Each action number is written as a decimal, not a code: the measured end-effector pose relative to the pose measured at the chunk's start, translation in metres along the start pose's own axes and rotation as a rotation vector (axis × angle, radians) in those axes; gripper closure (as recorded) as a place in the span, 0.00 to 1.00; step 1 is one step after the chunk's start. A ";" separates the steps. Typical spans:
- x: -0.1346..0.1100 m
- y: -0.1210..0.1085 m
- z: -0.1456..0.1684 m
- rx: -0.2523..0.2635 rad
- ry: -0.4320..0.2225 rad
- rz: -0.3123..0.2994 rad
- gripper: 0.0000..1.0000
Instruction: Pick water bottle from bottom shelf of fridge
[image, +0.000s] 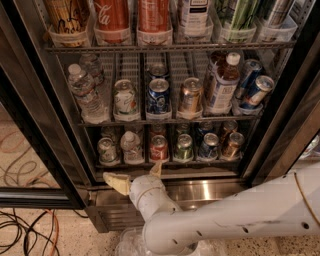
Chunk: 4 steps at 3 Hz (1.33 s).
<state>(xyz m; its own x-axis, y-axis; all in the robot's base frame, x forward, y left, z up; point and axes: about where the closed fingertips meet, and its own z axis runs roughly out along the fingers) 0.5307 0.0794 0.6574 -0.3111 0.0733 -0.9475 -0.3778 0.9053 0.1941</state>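
Observation:
The fridge (215, 191) stands open in front of me. On its bottom shelf (172, 163) the small clear water bottle (131, 147) with a white cap stands second from the left, between a green can (107, 150) and a red can (159, 148). My gripper (136, 175) is open, with tan fingertips (116, 183) spread wide. It sits just below the shelf's front rail, in front of the steel base panel and right under the water bottle. It touches nothing. My white arm (235, 220) comes in from the lower right.
More cans fill the bottom shelf to the right. The middle shelf holds taller clear bottles (86, 93), cans and a brown-liquid bottle (222, 83). Black door frames stand at left (35, 135) and right (285, 120). Cables (25, 231) lie on the floor at left.

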 end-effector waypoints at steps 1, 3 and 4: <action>0.004 0.007 0.017 0.012 -0.047 0.028 0.00; -0.002 -0.011 0.030 0.116 -0.161 0.066 0.00; 0.004 -0.007 0.040 0.114 -0.164 0.073 0.00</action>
<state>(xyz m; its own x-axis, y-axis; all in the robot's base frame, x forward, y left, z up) 0.5668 0.0904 0.6418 -0.1844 0.1994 -0.9624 -0.2553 0.9359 0.2428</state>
